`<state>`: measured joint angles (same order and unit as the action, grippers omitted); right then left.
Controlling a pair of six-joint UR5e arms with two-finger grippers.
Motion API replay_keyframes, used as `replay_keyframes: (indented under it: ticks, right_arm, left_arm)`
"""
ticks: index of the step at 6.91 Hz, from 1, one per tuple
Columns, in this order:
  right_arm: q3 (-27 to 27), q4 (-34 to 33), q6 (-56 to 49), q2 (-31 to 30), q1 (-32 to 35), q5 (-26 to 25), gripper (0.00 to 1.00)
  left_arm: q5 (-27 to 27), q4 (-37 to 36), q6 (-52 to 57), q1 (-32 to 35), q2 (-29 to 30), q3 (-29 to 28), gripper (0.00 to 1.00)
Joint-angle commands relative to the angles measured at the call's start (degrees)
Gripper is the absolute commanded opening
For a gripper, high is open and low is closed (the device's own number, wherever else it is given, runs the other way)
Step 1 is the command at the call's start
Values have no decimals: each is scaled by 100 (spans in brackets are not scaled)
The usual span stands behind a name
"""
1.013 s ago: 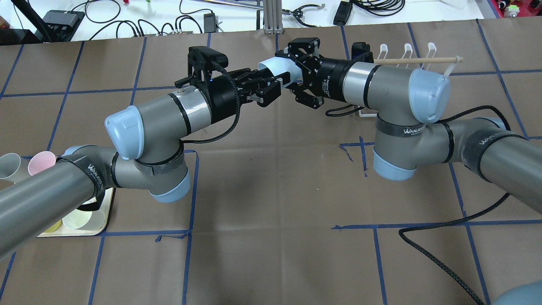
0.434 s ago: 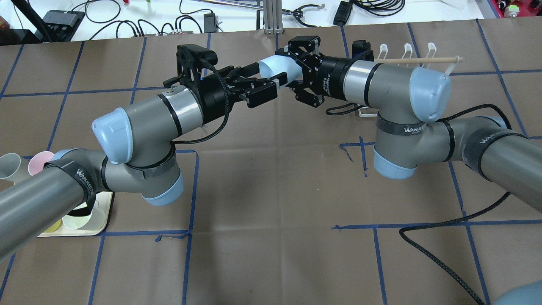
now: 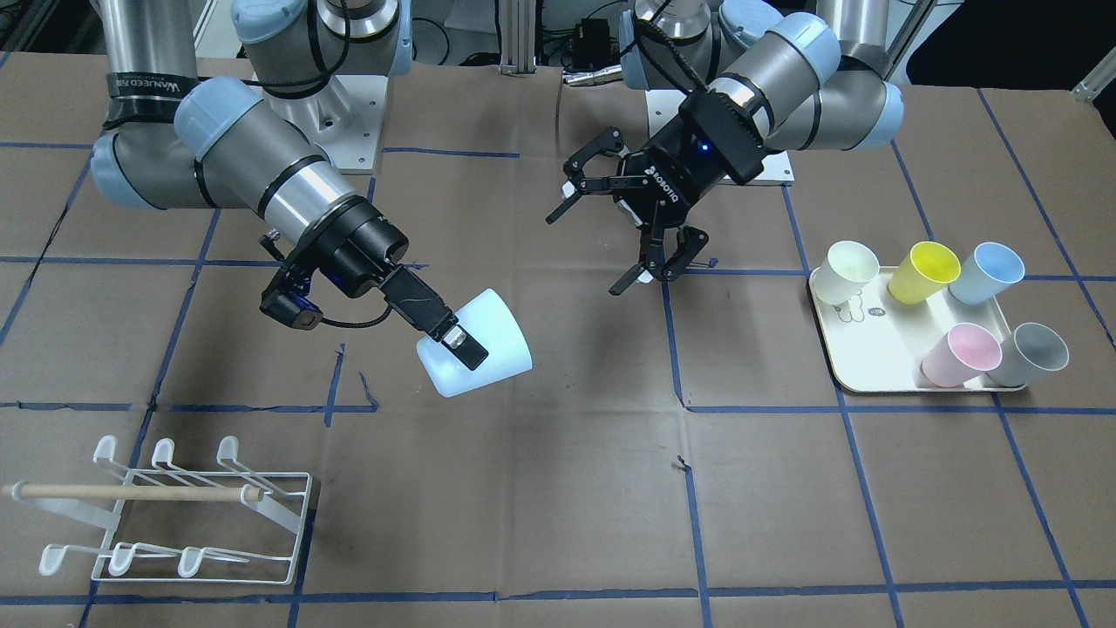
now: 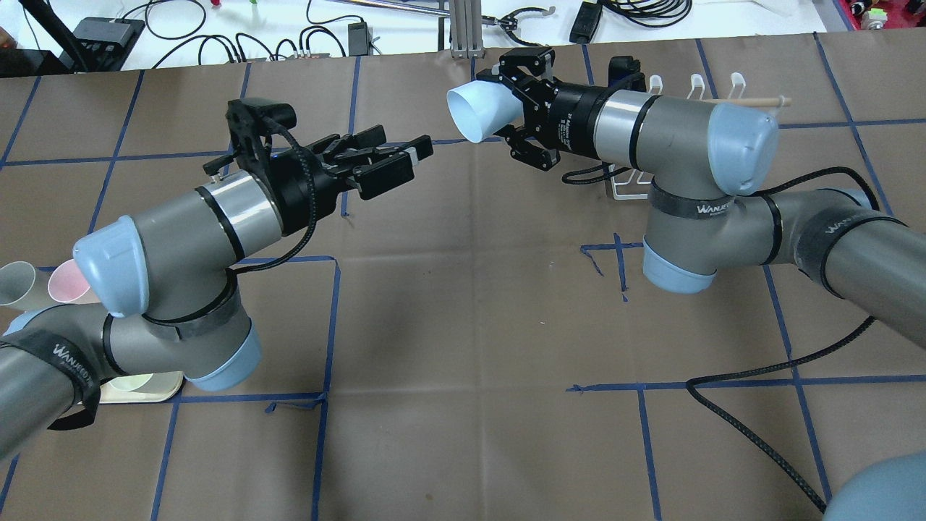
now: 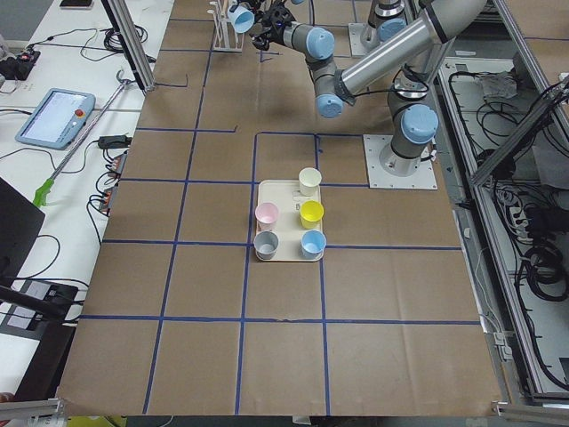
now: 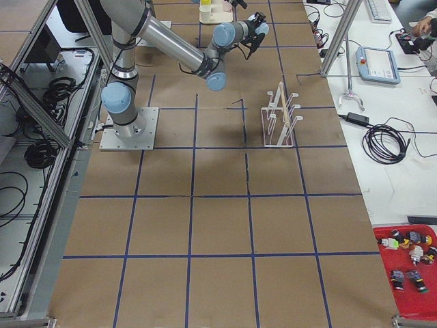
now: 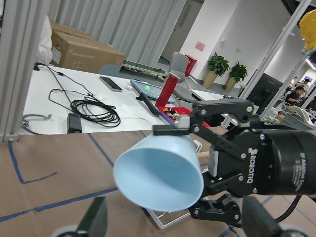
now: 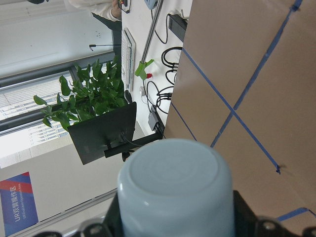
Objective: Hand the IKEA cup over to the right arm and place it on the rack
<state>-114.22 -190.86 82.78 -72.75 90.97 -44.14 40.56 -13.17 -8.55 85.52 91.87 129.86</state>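
Pale blue cup (image 4: 477, 112) is up off the counter (image 4: 463, 325), tipped sideways, pinched in the jaws of R arm (image 4: 680, 130), left of the rack (image 3: 174, 515) at far right. Jaws of L arm (image 4: 181, 231) spread wide, apart from cup, facing its open mouth.

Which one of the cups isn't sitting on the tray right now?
The pale blue cup clamped in the right end effector, tilted in the air; the other five stand on the cream tray.
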Motion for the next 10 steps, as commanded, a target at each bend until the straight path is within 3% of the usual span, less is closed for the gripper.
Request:
replay_keyframes:
  ticks: [1,2,4,5,6,8,10]
  right_arm:
    - [197,-39,-156,-11,-315,-33,30]
    - [346,-39,-1106,-11,-447,-111,27]
    - [435,-39,-3179,51,-598,-794,25]
    - [444,-47,-4208,51,-598,-1381,25]
    - [453,-291,-5158,146,-624,-1700,25]
    - [488,-1274,-6382,576,-756,-1843,25]
    - [558,-1741,-7360,858,-940,-2106,26]
  left_arm:
    - [606,1932,116,-176,-582,-204,96]
    - [1273,2889,117,-176,-600,-615,98]
    - [3100,5471,47,-115,-374,-1974,99]
    - [3403,7101,81,-115,-363,-2661,99]
    - [3972,7979,143,-115,-276,-3111,99]
    - [4659,9553,693,51,-214,-3798,99]
    - [4831,9833,1040,219,-240,-3863,99]
